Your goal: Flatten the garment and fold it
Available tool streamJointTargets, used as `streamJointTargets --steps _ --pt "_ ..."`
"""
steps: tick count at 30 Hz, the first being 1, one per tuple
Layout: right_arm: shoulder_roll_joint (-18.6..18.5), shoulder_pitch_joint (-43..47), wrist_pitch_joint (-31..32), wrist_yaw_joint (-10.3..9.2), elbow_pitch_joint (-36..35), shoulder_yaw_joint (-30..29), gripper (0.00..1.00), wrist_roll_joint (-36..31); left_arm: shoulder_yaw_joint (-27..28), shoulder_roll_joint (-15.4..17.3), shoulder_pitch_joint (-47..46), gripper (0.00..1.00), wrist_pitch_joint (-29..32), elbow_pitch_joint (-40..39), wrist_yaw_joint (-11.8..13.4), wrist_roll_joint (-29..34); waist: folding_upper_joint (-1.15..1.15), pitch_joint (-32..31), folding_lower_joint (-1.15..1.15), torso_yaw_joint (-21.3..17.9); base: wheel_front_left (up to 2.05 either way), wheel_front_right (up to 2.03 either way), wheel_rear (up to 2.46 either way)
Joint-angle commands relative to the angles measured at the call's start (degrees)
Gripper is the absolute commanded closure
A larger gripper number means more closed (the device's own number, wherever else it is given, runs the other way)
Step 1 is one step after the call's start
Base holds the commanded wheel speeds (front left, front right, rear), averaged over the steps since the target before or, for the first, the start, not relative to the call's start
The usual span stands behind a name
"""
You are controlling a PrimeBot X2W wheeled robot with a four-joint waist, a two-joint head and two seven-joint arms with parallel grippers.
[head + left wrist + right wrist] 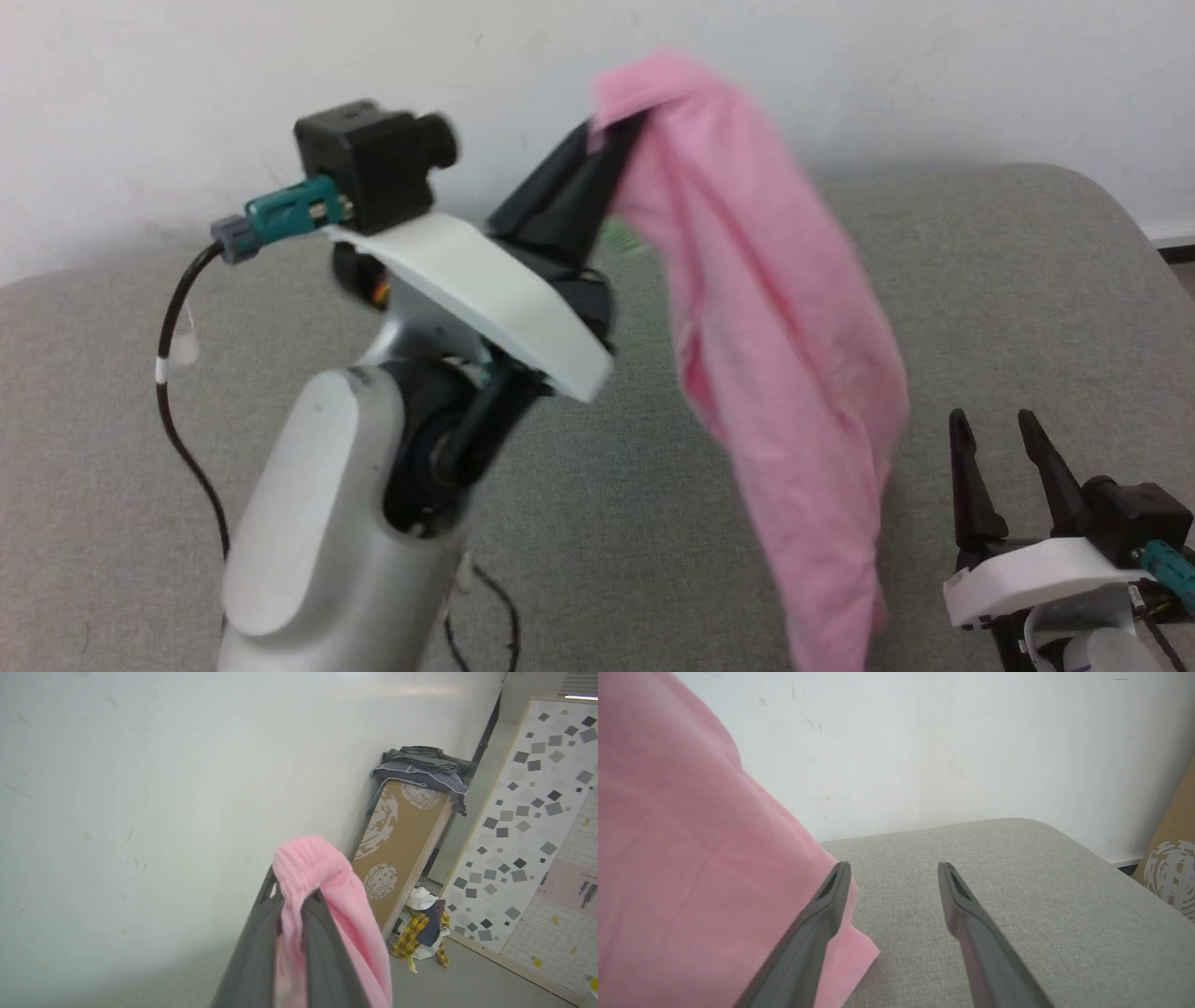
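Pink and thin, the shirt (775,308) is pinched in the left gripper (618,131), whose 2 dark fingers (327,961) are pressed together on a bunched fold of it. In the left wrist view the fabric humps over the fingertips and runs down between the fingers and along their right side. The left arm (317,523) is raised above the grey pad (1008,271), with the gripper pointing up toward the white wall (187,75). A black cable (173,392) loops off the wrist.

From the grip the shirt hangs in 1 long crumpled strip, slanting down and to the right in the head view. It is blurred there, and its lower end passes out of the bottom edge. Whether that end touches the pad cannot be told.

The right gripper (994,425) sits low over the pad at the lower right. Its 2 fingers are spread wide with nothing between them, and they point toward the wall. In the right wrist view the shirt hangs just beside the left finger (817,933), which overlaps the fabric's edge. The right finger is apart from the shirt, over bare pad.

Past the pad, a brown board (402,840) with white round prints leans on the wall, with folded clothes (420,765) stacked on top. A heap of clothes (420,938), 1 piece yellow plaid, lies on the floor at its foot. Beside it stands a panel (528,812) scattered with grey squares
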Motion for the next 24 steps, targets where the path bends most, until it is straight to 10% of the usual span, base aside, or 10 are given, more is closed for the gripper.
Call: streamJointTargets --steps 1,13,14,15,16,24 --pt "0.2 -0.9 -0.4 -0.06 0.1 0.0 0.00 0.5 0.9 1.2 1.3 1.00 -0.2 1.7 0.7 0.6 0.00 0.5 0.01 0.4 0.00 0.00 0.00" --pt "0.2 -2.5 0.0 -0.06 1.2 2.5 0.00 -0.5 9.3 12.4 13.1 1.00 -12.2 33.0 3.5 6.6 0.00 4.4 0.01 2.6 0.00 0.00 0.00" --pt "0.2 -2.5 0.3 -0.06 1.3 2.7 0.00 -0.8 9.6 12.5 13.1 0.73 -13.5 34.8 3.6 6.9 0.00 4.6 0.01 3.1 0.00 0.00 0.00" --pt "0.2 -2.5 0.7 -0.06 1.4 3.0 0.00 -1.0 10.0 12.6 12.9 0.19 -14.9 36.6 3.9 7.1 0.00 4.7 0.01 3.5 0.00 0.00 0.00" --pt "0.2 -2.5 1.2 -0.06 1.5 3.2 0.00 -1.2 10.4 12.5 12.6 0.00 -16.4 38.2 4.3 7.3 0.00 4.7 0.01 3.9 0.00 0.00 0.00" --pt "-0.2 -2.0 11.4 -0.06 2.8 3.0 0.00 -4.8 8.3 11.0 11.9 0.00 -31.4 39.1 -0.6 10.3 0.00 3.0 0.01 7.7 0.00 0.00 0.00"
